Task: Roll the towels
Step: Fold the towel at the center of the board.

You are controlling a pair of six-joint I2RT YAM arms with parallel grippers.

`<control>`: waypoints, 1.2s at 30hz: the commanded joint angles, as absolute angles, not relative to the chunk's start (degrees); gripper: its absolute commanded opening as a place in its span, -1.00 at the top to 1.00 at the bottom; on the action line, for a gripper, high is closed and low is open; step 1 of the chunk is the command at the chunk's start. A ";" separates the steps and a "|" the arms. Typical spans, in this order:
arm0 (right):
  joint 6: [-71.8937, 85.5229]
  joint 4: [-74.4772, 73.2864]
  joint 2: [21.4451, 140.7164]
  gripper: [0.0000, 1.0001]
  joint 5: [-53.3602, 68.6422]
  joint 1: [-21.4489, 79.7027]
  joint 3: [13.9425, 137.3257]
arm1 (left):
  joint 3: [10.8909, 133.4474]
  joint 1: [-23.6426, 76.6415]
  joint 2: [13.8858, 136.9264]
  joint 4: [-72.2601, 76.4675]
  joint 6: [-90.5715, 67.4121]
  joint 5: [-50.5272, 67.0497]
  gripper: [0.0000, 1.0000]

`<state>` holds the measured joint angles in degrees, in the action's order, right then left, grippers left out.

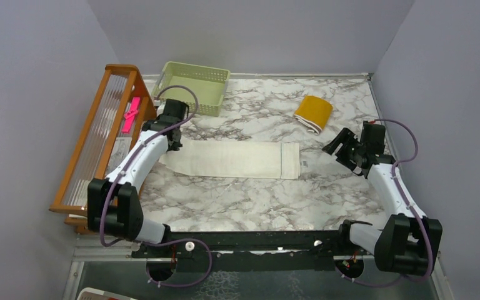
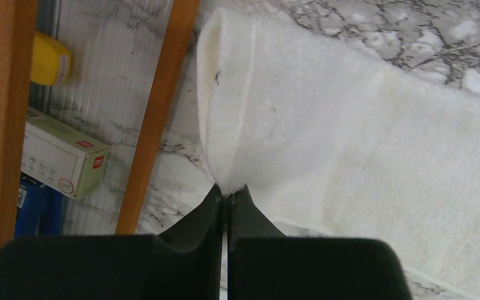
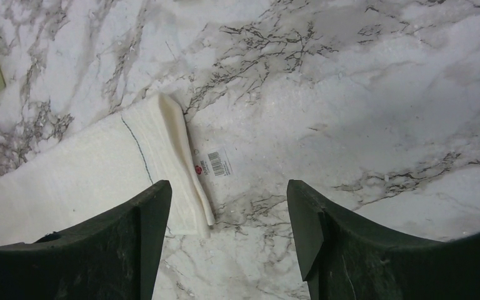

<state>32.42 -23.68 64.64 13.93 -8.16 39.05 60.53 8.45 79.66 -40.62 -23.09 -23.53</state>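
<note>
Left hand (image 2: 226, 192) pinches cream towel (image 2: 350, 156) end; right hand (image 3: 228, 190) apart, near other end.

**Fig. 1.** Twin manipulators. The left arm (image 1: 139, 164) and the right arm (image 1: 392, 184) are alike, with white tubular links set between bulky black joint housings. A purple cable (image 1: 102, 219) runs in loose loops along each arm, from base to wrist. Both bases are bolted to a black rail (image 1: 256, 240) at the near edge, which bears two small white round fittings. The left gripper (image 2: 226, 199) and the right gripper (image 3: 228, 215) have matte black, wedge-shaped fingers (image 3: 134, 231) that taper to the tips and look faintly scuffed.
</note>
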 commanded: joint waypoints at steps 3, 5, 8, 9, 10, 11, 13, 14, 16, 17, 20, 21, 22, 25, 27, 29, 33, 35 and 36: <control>30.50 -28.66 64.32 -0.38 8.46 -5.70 44.50 | 74.71 23.41 90.73 -59.35 -29.41 -43.38 1.00; 30.41 -29.67 64.07 -0.38 7.57 -5.09 45.37 | 79.95 27.50 94.73 -63.96 -30.79 -42.82 1.00; 30.54 -30.98 64.14 -0.38 6.24 -4.88 46.58 | 86.10 34.53 99.98 -66.74 -33.44 -38.07 1.00; 30.67 -31.22 64.04 -0.38 6.16 -4.84 46.86 | 87.89 37.03 101.51 -66.88 -34.07 -36.40 1.00; 30.79 -31.35 63.90 -0.38 6.08 -4.83 47.17 | 89.75 39.31 103.14 -67.04 -34.77 -34.72 1.00; 30.96 -31.49 63.68 -0.38 6.13 -4.83 47.40 | 91.86 41.34 105.06 -67.28 -35.36 -33.23 1.00; 31.22 -32.04 63.21 -0.38 6.39 -4.88 48.06 | 96.00 44.89 108.83 -67.20 -36.11 -29.41 1.00; 31.16 -32.35 62.77 -0.38 6.41 -4.84 48.40 | 98.06 46.58 110.91 -66.97 -36.34 -28.04 1.00; 31.05 -32.71 62.05 -0.38 6.33 -4.88 48.90 | 101.89 49.14 114.41 -65.82 -36.83 -25.01 1.00; 30.96 -32.76 61.70 -0.38 6.25 -4.86 48.95 | 103.53 49.97 115.96 -64.82 -37.02 -23.34 1.00; 30.72 -33.12 60.82 -0.39 6.07 -4.84 48.89 | 107.80 51.45 119.47 -61.85 -37.76 -18.38 1.00; 30.62 -33.21 60.51 -0.39 6.09 -4.83 48.68 | 109.07 51.64 120.17 -61.09 -37.87 -17.18 1.00; 30.52 -33.26 60.29 -0.39 6.19 -4.83 48.49 | 110.27 51.67 120.95 -60.68 -38.00 -16.46 1.00; 30.41 -33.35 59.65 -0.40 6.63 -4.88 47.88 | 114.07 51.78 122.81 -60.55 -37.97 -15.61 1.00; 30.32 -33.27 59.50 -0.40 6.85 -4.84 47.44 | 116.21 51.77 123.80 -60.53 -38.06 -14.73 1.00; 30.32 -33.18 59.40 -0.41 7.01 -4.86 47.27 | 118.06 51.77 124.61 -60.35 -38.37 -12.55 1.00; 30.23 -33.03 59.33 -0.41 7.28 -4.83 46.94 | 119.78 51.77 126.00 -59.51 -38.97 -8.98 1.00; 30.23 -32.81 59.35 -0.41 7.45 -4.84 46.85 | 119.84 51.77 126.54 -59.13 -39.31 -7.73 1.00; 30.19 -32.77 59.35 -0.41 7.47 -4.83 46.77 | 119.88 51.78 126.82 -59.00 -39.48 -6.93 1.00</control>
